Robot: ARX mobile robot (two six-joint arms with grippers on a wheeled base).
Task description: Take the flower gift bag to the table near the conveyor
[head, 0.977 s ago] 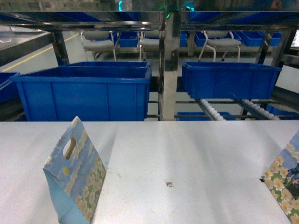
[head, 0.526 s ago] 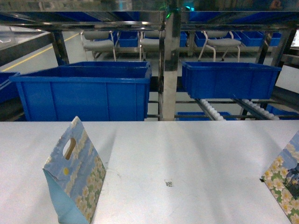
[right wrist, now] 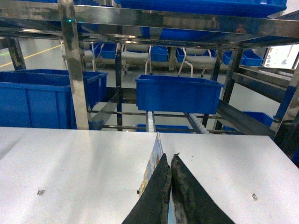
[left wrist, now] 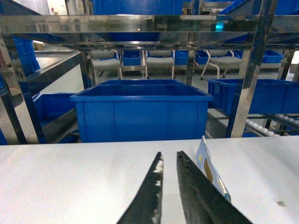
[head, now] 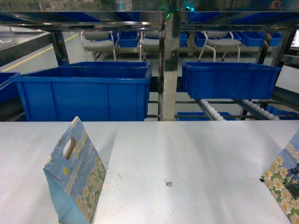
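Two flower gift bags stand on the white tabletop point(head: 187, 154) in front of the conveyor point(head: 212, 111), whose roller lanes run in front of the right blue bin point(head: 84, 91). The left bag point(head: 74, 179) stands free and upright near the tabletop's front left, untouched; the left gripper point(left wrist: 168, 161) is clear of it with the fingers point(left wrist: 152, 196) nearly together, a narrow gap between them, holding nothing. The right bag point(head: 285, 179) sits at the right edge of the head view, and in the right wrist view the bag stands free, with no gripper fingers at its thin upper edge point(right wrist: 155, 149). The chief risk is judged to lie in the coming hold: a pinch on a single paper edge may slip or tear the paper if the bag is lifted or dragged. A light, tall, narrow-based bag is also likely to topple if released tilted, and the idle left fingers could knock the left bag over if they swing sideways.
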